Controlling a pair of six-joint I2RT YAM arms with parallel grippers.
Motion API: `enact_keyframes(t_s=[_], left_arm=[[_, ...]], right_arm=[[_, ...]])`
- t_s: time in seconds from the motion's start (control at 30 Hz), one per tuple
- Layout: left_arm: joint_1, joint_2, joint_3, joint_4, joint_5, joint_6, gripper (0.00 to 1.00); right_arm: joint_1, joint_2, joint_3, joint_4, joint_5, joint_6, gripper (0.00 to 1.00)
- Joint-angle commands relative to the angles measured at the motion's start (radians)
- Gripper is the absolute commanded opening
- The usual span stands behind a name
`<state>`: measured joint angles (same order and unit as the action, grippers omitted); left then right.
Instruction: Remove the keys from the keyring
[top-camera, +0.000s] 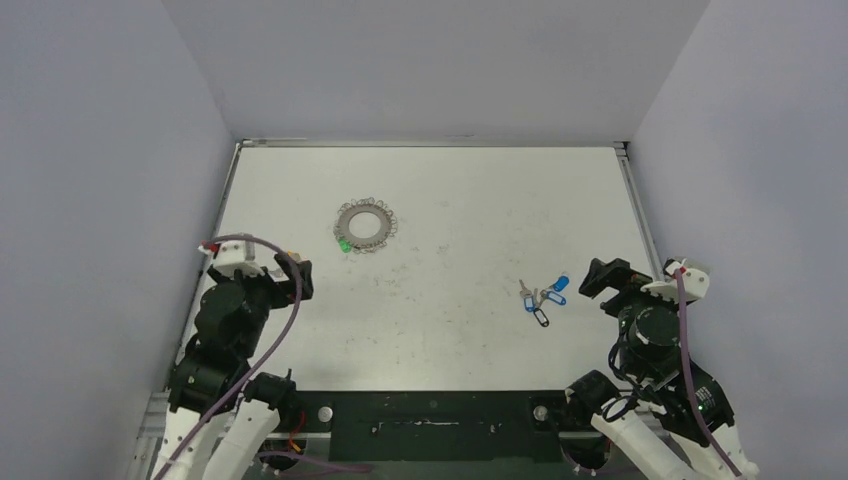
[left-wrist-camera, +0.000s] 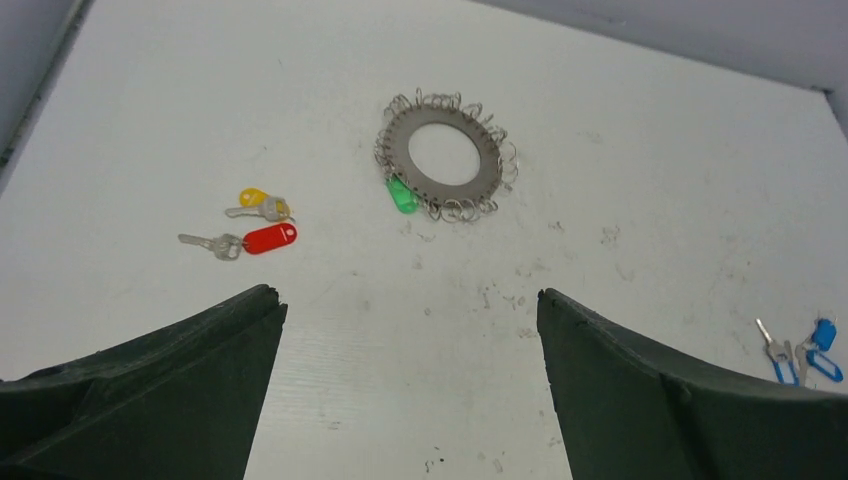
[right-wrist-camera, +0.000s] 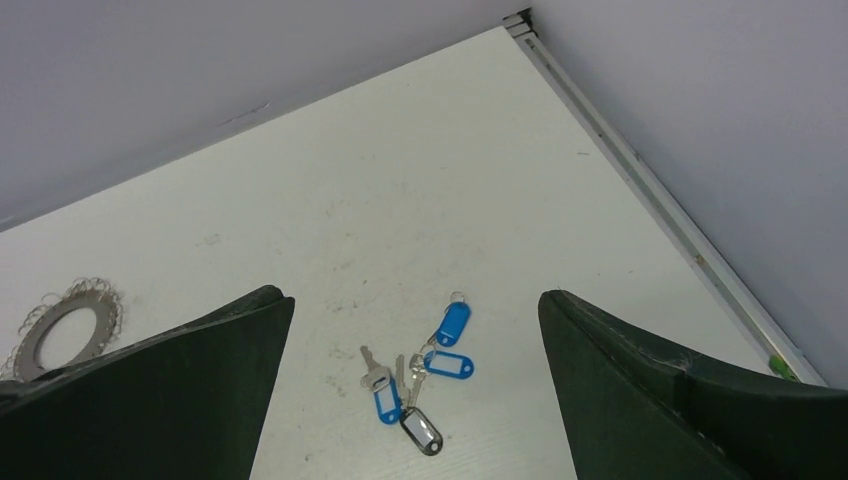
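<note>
Left gripper (left-wrist-camera: 405, 298): jaws wide apart, nothing between them. It hangs left of the keyring (left-wrist-camera: 396, 150), on the arms' side and well apart from it. Right gripper (right-wrist-camera: 412, 296): jaws also wide apart and empty, far right of the keyring and well apart.

The green-tagged key (left-wrist-camera: 401, 194) is on the keyring's near-left rim, touching the wire loops, flat on the table (top-camera: 470, 200). The tag's long axis looks roughly along the rim, not radial. The blade is too small to say which way it points.

Blue and black tagged keys (right-wrist-camera: 412, 378) lie loose, right of the keyring. Red and yellow tagged keys (left-wrist-camera: 252, 226) lie loose to its left.

Step, as I read it: approach, no contact yet, with green the last key on. Next move probably one arm pinning the keyring's flat band while the other pinches the tag and works it off its loop. The left arm is closer to the tag.
</note>
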<state>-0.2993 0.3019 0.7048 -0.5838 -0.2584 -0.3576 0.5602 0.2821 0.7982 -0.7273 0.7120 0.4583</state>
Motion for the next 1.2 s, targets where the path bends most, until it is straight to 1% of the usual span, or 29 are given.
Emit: enact_keyframes(t_s=[0.0, 0.17, 0.2, 0.37, 0.5, 0.63, 0.73, 0.9, 1.03, 1.17], left_arm=[[0.005, 0.234, 0.087, 0.084, 0.145, -0.004, 0.97], [0.006, 0.595, 0.2, 0.101, 0.271, 0.046, 0.95], [0.007, 0.718, 0.258, 0.083, 0.318, 0.075, 0.93], [0.007, 1.05, 0.451, 0.07, 0.409, 0.161, 0.84], [0.0, 1.31, 0.628, 0.015, 0.452, 0.28, 0.8], [-0.024, 1.529, 0.817, -0.1, 0.42, 0.433, 0.79], [-0.034, 1.641, 0.913, -0.145, 0.441, 0.502, 0.79], [-0.041, 1.774, 0.973, -0.167, 0.483, 0.556, 0.79], [-0.052, 1.834, 0.98, -0.179, 0.531, 0.559, 0.77], [-0.091, 1.825, 0.897, -0.115, 0.552, 0.519, 0.77]], right_arm=[[0.008, 0.035, -0.007, 0.035, -0.138, -0.034, 1.0], [0.007, 0.039, -0.035, 0.069, -0.231, -0.044, 1.0], [0.007, 0.041, -0.044, 0.081, -0.257, -0.048, 1.0], [0.007, 0.071, -0.049, 0.112, -0.305, -0.079, 1.0], [0.007, 0.099, -0.06, 0.135, -0.358, -0.093, 1.0], [0.007, 0.128, -0.073, 0.16, -0.401, -0.104, 1.0], [0.007, 0.147, -0.078, 0.173, -0.427, -0.11, 1.0], [0.007, 0.162, -0.078, 0.182, -0.462, -0.121, 1.0], [0.007, 0.175, -0.08, 0.187, -0.486, -0.124, 1.0], [0.009, 0.188, -0.084, 0.193, -0.509, -0.121, 1.0]])
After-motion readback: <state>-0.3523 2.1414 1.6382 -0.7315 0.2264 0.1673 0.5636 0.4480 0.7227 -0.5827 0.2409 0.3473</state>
